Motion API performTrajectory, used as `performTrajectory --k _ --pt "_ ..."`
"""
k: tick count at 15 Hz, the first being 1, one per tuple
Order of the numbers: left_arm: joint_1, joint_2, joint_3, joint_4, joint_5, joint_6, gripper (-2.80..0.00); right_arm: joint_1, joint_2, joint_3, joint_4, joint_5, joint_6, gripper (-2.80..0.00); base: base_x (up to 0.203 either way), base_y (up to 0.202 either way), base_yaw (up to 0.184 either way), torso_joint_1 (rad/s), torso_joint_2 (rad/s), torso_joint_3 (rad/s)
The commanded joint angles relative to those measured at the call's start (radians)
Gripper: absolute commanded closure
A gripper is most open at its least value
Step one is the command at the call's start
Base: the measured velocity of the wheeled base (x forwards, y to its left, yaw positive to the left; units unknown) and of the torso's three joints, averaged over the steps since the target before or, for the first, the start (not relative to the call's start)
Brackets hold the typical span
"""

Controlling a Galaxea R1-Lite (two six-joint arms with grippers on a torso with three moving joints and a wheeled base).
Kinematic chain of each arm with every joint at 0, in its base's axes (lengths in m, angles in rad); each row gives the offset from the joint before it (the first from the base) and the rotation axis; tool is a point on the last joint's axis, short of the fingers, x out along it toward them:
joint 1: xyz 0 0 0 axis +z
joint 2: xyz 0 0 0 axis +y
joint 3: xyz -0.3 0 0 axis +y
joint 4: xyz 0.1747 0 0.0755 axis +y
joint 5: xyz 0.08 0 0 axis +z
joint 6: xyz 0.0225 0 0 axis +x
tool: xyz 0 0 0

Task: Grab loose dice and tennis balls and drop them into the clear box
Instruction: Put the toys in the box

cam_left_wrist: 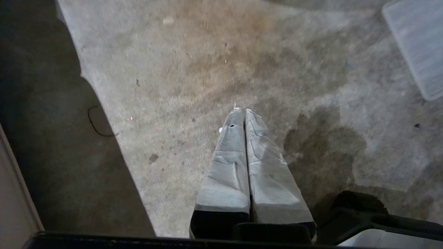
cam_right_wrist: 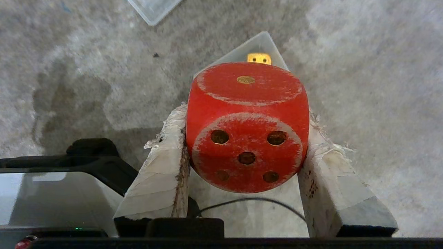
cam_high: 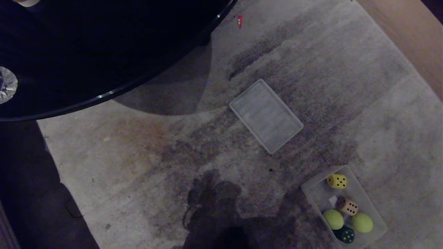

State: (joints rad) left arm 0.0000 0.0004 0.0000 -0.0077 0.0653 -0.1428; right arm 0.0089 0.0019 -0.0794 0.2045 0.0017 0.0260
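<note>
Right wrist: end effector [cam_right_wrist: 247,138] grips red die [cam_right_wrist: 247,126].

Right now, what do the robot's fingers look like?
The left gripper has long tapering fingers wrapped in pale grey-white tape on a black base. The right gripper has the same taped fingers, frayed at the edges, with a thin black cable between.

Dim, bluish head view with the robot's dark shadow [cam_high: 214,211] on the carpet [cam_high: 138,155]; brighter, slightly soft wrist views.
</note>
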Motion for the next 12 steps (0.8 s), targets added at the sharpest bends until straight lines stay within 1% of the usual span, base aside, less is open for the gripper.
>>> performTrajectory --k 1,8,12 --pt "0.0 0.001 0.0 0.0 0.001 -0.001 0.0 0.0 0.0 0.0 0.001 0.0 0.0 0.0 0.0 0.0 0.0 0.002 0.0 -0.196" --pt "0.0 0.001 0.0 0.0 0.001 0.0 0.0 0.0 0.0 0.0 0.001 0.0 0.0 0.0 0.0 0.0 0.0 0.004 0.0 -0.197" --pt "0.0 0.001 0.0 0.0 0.001 0.0 0.0 0.0 0.0 0.0 0.001 0.0 0.0 0.0 0.0 0.0 0.0 0.003 0.0 -0.067"
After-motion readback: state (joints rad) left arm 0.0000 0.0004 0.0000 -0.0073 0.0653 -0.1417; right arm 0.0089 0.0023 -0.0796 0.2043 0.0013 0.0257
